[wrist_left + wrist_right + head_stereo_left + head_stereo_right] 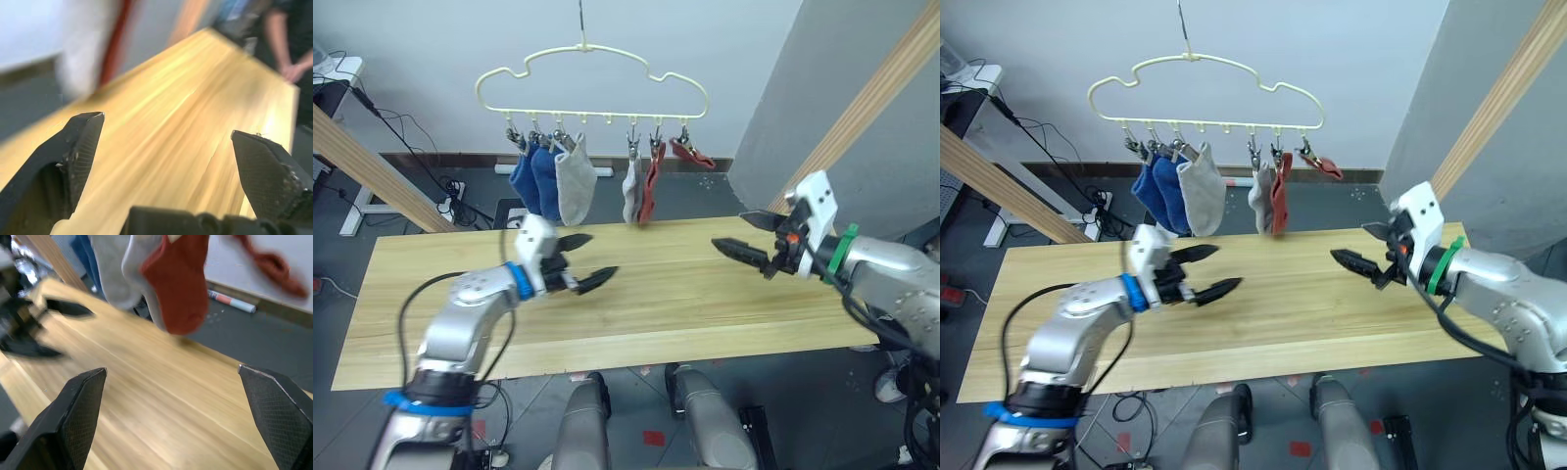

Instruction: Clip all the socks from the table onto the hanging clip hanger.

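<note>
Left fingers: the left gripper (586, 260) holds its 2 black fingers spread wide, with nothing between them, hovering above the table (431, 294).
Right fingers: the right gripper (748, 237) also has its fingers spread wide and empty, tips pointing toward the left gripper across the table's middle.
Gap between grippers: the 2 sets of fingertips face each other, well apart, with bare plank between them.
Clip hanger: the clip hanger (499, 76) hangs beyond and above both sets of fingers, over the table's far edge.
Hanger contents, left-finger side: 2 blue socks (535, 181) and 1 light grey sock (574, 181) hang bunched together from the clips.
Hanger contents, right-finger side: a second grey sock (631, 191) and a rust-red sock (651, 184) hang side by side, touching; another rust-red sock (692, 153) hangs from the end clip, lying nearly sideways.
Count: 6 socks on the hanger.
Right wrist view: the rust-red sock (178, 279) hangs just beyond the open fingers, above the table edge.
Left wrist view: a person's hands (292, 72) show past the table's far end.
</note>
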`<state>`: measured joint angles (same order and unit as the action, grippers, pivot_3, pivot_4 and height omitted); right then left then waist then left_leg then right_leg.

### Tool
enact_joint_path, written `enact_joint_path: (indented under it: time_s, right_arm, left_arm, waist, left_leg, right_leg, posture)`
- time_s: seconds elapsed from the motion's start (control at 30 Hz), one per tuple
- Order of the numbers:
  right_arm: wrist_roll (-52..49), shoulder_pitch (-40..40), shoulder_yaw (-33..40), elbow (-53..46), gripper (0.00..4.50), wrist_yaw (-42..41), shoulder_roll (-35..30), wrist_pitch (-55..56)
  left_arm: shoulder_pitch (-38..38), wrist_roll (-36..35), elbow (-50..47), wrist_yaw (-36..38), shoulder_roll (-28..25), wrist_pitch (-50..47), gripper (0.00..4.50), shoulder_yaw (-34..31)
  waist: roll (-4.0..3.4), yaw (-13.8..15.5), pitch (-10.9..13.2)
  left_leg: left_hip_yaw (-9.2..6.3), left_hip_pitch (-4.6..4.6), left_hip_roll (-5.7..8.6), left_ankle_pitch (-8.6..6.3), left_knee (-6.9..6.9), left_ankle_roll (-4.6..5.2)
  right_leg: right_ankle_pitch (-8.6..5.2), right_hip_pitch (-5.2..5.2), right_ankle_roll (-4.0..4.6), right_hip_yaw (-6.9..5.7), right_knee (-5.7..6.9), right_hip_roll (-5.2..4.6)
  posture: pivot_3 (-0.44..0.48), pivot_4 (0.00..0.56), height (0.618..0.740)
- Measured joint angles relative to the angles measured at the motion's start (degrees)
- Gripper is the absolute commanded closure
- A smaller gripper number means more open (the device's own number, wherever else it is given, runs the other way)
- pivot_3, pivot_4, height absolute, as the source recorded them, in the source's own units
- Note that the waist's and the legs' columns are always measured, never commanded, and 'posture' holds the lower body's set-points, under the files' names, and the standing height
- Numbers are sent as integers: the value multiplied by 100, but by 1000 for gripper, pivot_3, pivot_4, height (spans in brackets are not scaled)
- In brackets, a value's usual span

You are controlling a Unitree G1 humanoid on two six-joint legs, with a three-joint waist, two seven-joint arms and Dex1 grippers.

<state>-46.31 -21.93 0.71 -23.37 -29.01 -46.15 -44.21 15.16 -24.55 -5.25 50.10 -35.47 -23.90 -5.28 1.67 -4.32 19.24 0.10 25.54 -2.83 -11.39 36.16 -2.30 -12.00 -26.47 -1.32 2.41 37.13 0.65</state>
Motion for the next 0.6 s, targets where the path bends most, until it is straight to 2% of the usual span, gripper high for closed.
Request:
enact_joint_path:
  time_s: [0.1,0.2,0.33,0.4,0.47,0.6]
  right_arm:
    - [568,13,-114,155,0,-415,188,703]
    - [987,38,-212,468,0,-701,297,1086]
    - [1412,262,-275,687,0,-983,405,1430]
    - [1493,355,-274,777,0,-1061,460,1462]
    - [1604,388,-271,786,0,-1111,508,1515]
    - [1747,464,-268,799,0,-1203,610,1561]
  left_arm:
    - [-361,-376,-509,-69,-229,-415,18,-480]
    - [-848,-591,-888,-433,-388,-906,18,-1093]
    - [-1449,-563,-1426,-942,-611,-1316,18,-1617]
    - [-1705,-523,-1633,-1040,-679,-1390,18,-1741]
    - [-1946,-188,-1749,-1170,-723,-1161,18,-1739]
    - [-2036,232,-1693,-1431,-624,-681,18,-1741]
  waist:
    - [1,68,-1]
    - [1,144,-1]
    - [2,284,-1]
    - [2,339,-2]
    - [2,403,-3]
    - [7,467,-9]
  left_leg:
    - [5,-4,8,1,5,-2]
    - [4,-5,11,0,5,-2]
    - [-1,-5,10,0,0,-2]
    - [0,-5,13,1,1,-3]
    - [0,-7,15,2,5,-5]
    - [-3,-15,14,3,5,-7]
  right_leg:
    - [2,10,-4,4,-4,-11]
    - [3,11,-4,1,-4,-16]
    - [2,11,-3,-5,-6,-15]
    - [2,12,-3,-4,-5,-19]
    - [3,16,-3,-4,-6,-21]
    - [3,27,-3,-8,-4,-22]
  posture:
    - [31,329,740]
    - [67,316,740]
    - [109,303,740]
    - [119,295,740]
    - [126,287,740]
    - [139,282,740]
